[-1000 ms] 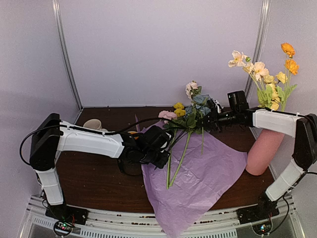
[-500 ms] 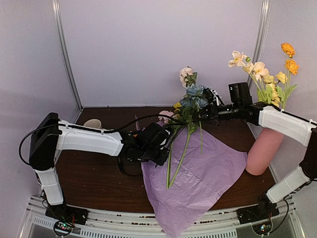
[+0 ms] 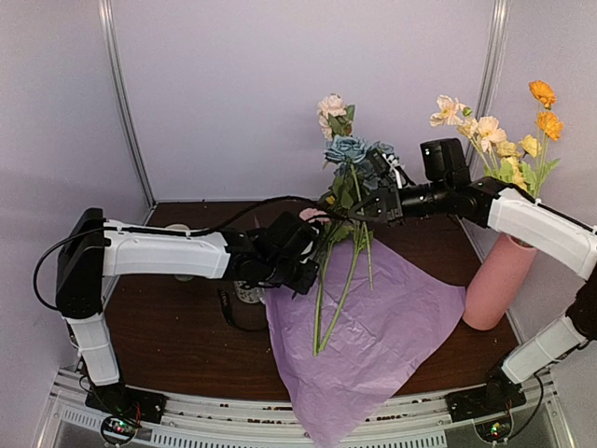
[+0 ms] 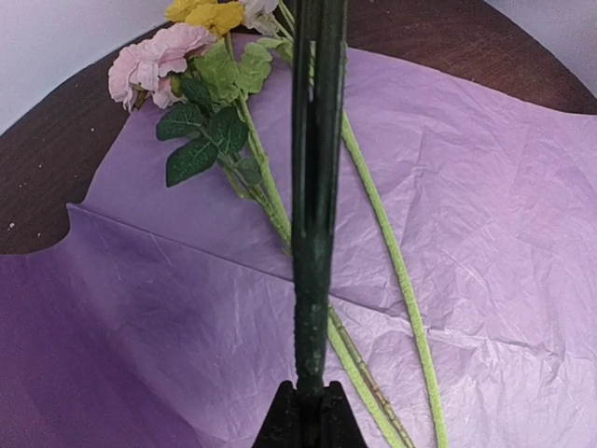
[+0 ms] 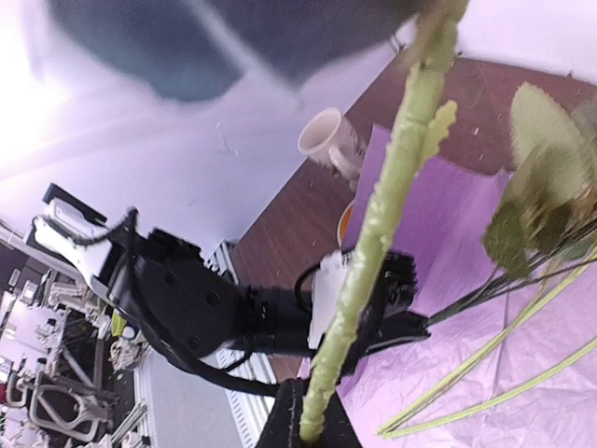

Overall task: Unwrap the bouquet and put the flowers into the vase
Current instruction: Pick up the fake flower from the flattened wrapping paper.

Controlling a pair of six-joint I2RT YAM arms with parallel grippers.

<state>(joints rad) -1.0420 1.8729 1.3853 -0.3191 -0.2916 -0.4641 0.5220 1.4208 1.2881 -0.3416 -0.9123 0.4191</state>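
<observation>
The bouquet's lilac tissue paper point(image 3: 382, 327) lies spread flat on the table. My left gripper point(image 3: 311, 271) is shut on dark green stems point(image 4: 312, 233) just above the paper. A pink bloom point(image 4: 154, 65), a yellow bloom point(image 4: 210, 14) and loose pale stems point(image 3: 326, 299) rest on the sheet. My right gripper point(image 3: 371, 209) is shut on a pale green stem point(image 5: 373, 233), holding pink-white point(image 3: 331, 105) flowers upright above the paper. The pink vase point(image 3: 494, 285) leans at the right with several flowers point(image 3: 504, 149) in it.
A white mug point(image 5: 328, 138) stands at the back left of the table, and a second one point(image 3: 247, 294) sits below my left forearm. The booth walls close in at the back and both sides. The paper overhangs the table's near edge point(image 3: 326, 420).
My right gripper has risen and moved left with its stem, so the pink-white blooms now stand higher. My left gripper has shifted slightly, still on its stems.
</observation>
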